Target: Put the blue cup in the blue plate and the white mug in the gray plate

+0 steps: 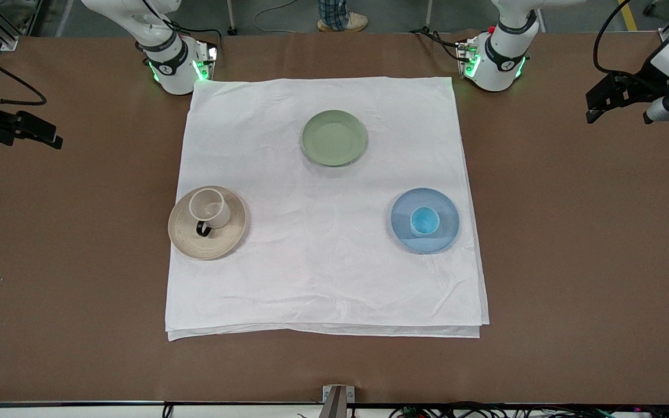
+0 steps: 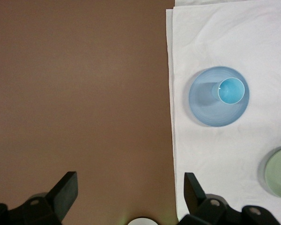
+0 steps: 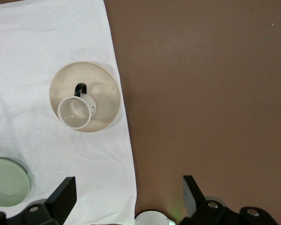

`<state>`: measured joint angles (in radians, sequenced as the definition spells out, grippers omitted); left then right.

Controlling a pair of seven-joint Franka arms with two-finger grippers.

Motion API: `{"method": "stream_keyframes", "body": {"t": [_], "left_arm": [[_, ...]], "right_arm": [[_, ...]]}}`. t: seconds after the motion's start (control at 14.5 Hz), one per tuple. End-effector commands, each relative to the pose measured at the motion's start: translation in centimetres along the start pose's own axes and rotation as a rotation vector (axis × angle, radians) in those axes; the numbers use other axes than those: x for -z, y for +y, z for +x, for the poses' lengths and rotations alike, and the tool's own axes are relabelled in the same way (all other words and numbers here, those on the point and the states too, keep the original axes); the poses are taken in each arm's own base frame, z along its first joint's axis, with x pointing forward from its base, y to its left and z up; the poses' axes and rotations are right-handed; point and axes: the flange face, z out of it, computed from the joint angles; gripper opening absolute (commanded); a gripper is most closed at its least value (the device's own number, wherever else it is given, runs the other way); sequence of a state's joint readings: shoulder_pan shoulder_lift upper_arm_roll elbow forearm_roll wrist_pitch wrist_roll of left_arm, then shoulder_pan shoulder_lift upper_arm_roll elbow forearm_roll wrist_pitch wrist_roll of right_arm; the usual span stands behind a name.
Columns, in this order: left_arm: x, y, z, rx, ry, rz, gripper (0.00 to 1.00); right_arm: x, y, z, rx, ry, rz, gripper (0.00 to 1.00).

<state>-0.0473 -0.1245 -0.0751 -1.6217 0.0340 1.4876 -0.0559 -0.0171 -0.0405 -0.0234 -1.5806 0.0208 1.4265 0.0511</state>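
The blue cup (image 1: pixel 424 221) stands upright in the blue plate (image 1: pixel 446 208) on the white cloth, toward the left arm's end. The white mug (image 1: pixel 209 208) stands upright on the gray plate (image 1: pixel 195 244), its dark handle turned toward the front camera, toward the right arm's end. My left gripper (image 1: pixel 599 107) is open and empty, up over bare table past the cloth's edge; its wrist view shows the cup (image 2: pixel 231 90) in the plate (image 2: pixel 206 110). My right gripper (image 1: pixel 44 134) is open and empty over bare table at the right arm's end; its wrist view shows the mug (image 3: pixel 76 111) on the gray plate (image 3: pixel 105 84).
A sage-green plate (image 1: pixel 334 137) lies empty on the cloth (image 1: pixel 323 278) nearer the robots' bases. It also shows in the left wrist view (image 2: pixel 278 173) and the right wrist view (image 3: pixel 7 183). Brown table surrounds the cloth.
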Motion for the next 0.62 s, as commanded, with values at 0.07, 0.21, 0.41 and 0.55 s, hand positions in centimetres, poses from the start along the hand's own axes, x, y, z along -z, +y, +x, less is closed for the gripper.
{"method": "stream_keyframes", "body": {"t": [0.07, 0.21, 0.41, 0.55], "left_arm": [[0.1, -0.2, 0.2, -0.003, 0.005, -0.024, 1.00], [0.7, -0.6, 1.1, -0.003, 0.020, -0.027, 1.00], [0.9, -0.5, 1.3, -0.001, 0.022, -0.028, 1.00], [0.6, -0.5, 1.5, -0.009, 0.017, -0.029, 1.00]], "right_arm": [[0.2, 0.5, -1.4, 0.013, 0.011, -0.015, 1.00], [0.3, 0.8, -1.3, 0.008, 0.016, -0.013, 1.00], [0.6, 0.8, -1.4, 0.008, 0.027, -0.012, 1.00], [0.9, 0.7, -1.4, 0.028, 0.034, -0.012, 1.00]]}}
